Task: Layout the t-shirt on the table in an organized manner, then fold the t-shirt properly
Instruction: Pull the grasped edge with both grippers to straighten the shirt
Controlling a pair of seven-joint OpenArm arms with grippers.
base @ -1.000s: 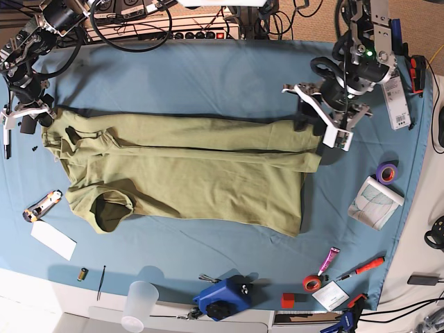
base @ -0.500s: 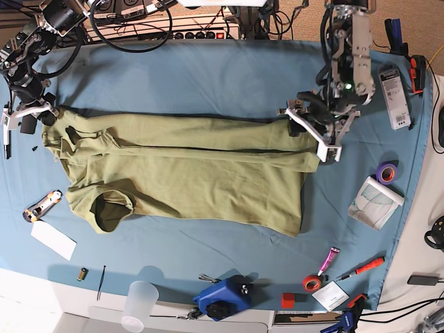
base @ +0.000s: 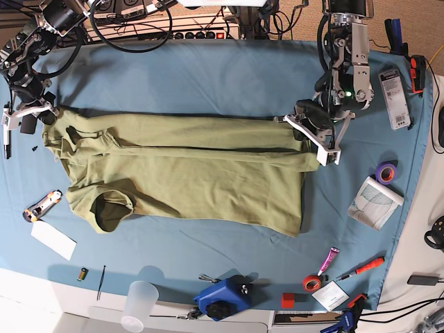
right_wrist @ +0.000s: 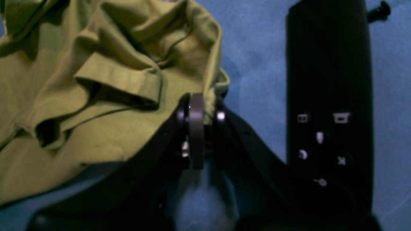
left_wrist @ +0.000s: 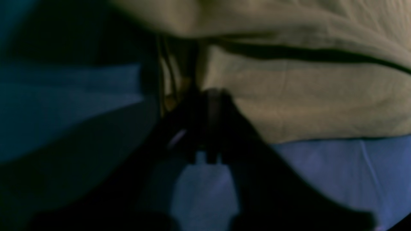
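Observation:
The olive-green t-shirt [base: 187,173] lies lengthwise across the teal table [base: 208,76], folded along its length, with a sleeve opening at the lower left. My left gripper [base: 310,133] sits at the shirt's upper right corner. In the left wrist view its dark jaws [left_wrist: 208,96] are shut on the edge of the cloth [left_wrist: 305,106]. My right gripper [base: 43,114] is at the shirt's upper left corner. In the right wrist view it [right_wrist: 202,112] is shut on a bunched edge of the shirt [right_wrist: 80,96].
A black device with white icons [right_wrist: 327,112] lies right beside the right gripper. Around the shirt lie a utility knife [base: 41,205], a white card [base: 53,240], a plastic cup [base: 139,305], a blue tool [base: 222,297], a purple tape roll [base: 386,172] and a red screwdriver [base: 361,267].
The left arm lowered onto the shirt's upper right corner and shut its open jaws there. The right gripper stayed at the left corner and tightened.

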